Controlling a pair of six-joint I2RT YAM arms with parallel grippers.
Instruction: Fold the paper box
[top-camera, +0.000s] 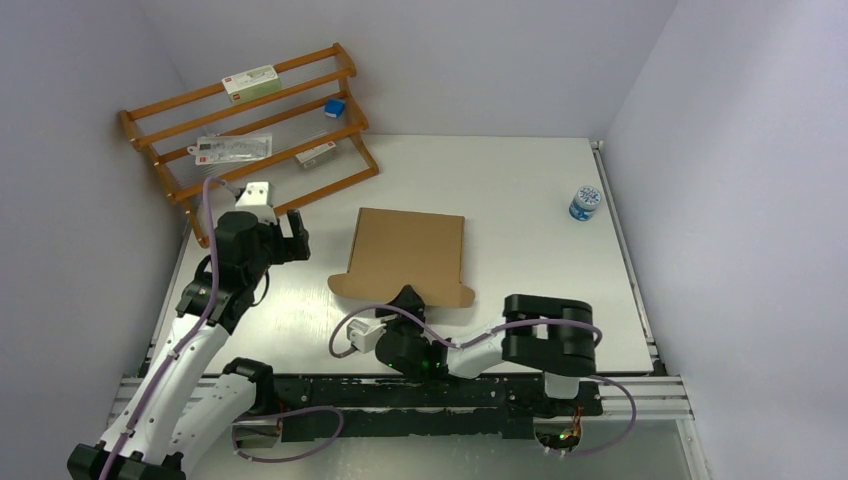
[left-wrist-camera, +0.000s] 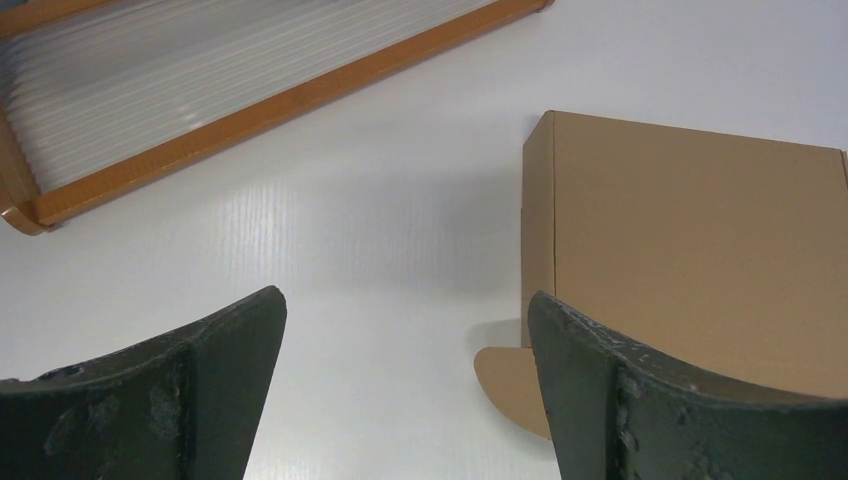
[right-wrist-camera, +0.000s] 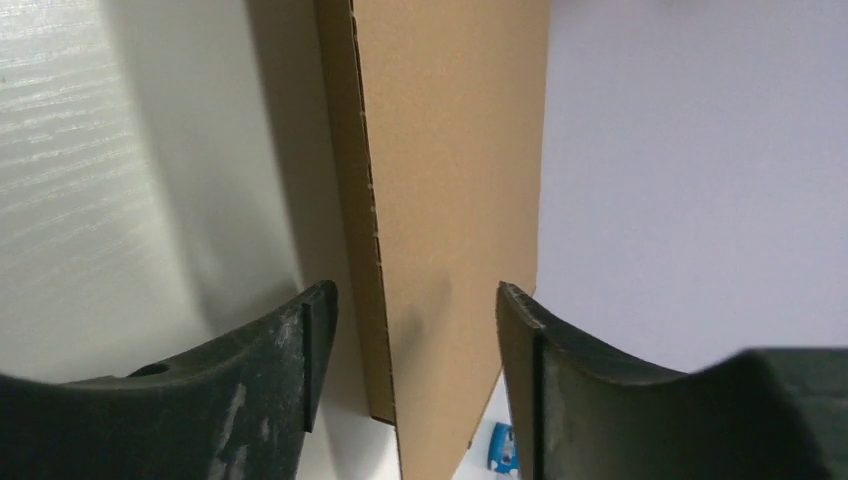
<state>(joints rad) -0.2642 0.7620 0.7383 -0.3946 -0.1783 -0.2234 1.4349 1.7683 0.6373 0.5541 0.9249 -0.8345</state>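
One box (top-camera: 410, 250), not gripped.
My right gripper (right-wrist-camera: 415, 300) straddles its edge, not clamped; my left gripper (left-wrist-camera: 405, 310) hangs released, box to its right.

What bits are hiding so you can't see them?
- Top view: the middle of the near edge of the paper box, under the right gripper.
- Top view: the writing on the packets on the wooden rack, too small.
- Left wrist view: the box's right side, cut off by the frame.
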